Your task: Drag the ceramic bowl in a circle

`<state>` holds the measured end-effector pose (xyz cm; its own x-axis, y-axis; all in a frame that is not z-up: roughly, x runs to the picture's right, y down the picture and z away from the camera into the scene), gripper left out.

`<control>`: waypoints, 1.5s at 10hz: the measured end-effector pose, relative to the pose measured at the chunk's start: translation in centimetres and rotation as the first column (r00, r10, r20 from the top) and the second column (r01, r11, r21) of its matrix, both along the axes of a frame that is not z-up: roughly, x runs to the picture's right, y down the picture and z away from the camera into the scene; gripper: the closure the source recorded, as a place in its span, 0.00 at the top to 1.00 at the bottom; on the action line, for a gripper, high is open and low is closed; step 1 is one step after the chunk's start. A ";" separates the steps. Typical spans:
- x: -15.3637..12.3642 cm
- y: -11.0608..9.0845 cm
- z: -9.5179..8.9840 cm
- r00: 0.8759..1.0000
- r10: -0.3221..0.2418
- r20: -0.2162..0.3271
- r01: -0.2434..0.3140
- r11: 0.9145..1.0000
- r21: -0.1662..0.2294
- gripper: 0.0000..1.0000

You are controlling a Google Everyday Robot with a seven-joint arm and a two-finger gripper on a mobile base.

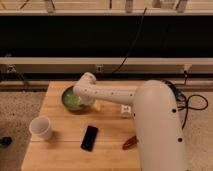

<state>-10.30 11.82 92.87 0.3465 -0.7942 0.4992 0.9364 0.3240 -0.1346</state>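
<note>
The tool sits over the right side of the ceramic bowl; whether it is spread or pinching, I cannot tell. The bowl rests toward the table's far edge, a white cup nearer left, a black phone mid-table

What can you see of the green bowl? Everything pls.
The green bowl is round and shallow, glossy like glazed ceramic, with a lighter green inside and a darker rim. It sits upright on the wooden table, toward the far left as the camera sees it, beyond the white cup. The gripper is at its right side, hiding that edge; contact cannot be told.
</note>
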 end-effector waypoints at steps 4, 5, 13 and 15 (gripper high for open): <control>0.0 -0.2 0.1 1.000 -0.012 0.009 0.012 1.000 0.000 0.80; 0.0 -0.1 0.0 1.000 -0.016 0.010 0.016 1.000 0.000 0.80; 0.1 -0.2 -0.1 0.999 -0.036 0.023 0.035 0.999 0.005 0.78; 0.2 -0.3 -0.1 0.999 -0.041 0.026 0.040 0.999 0.007 0.73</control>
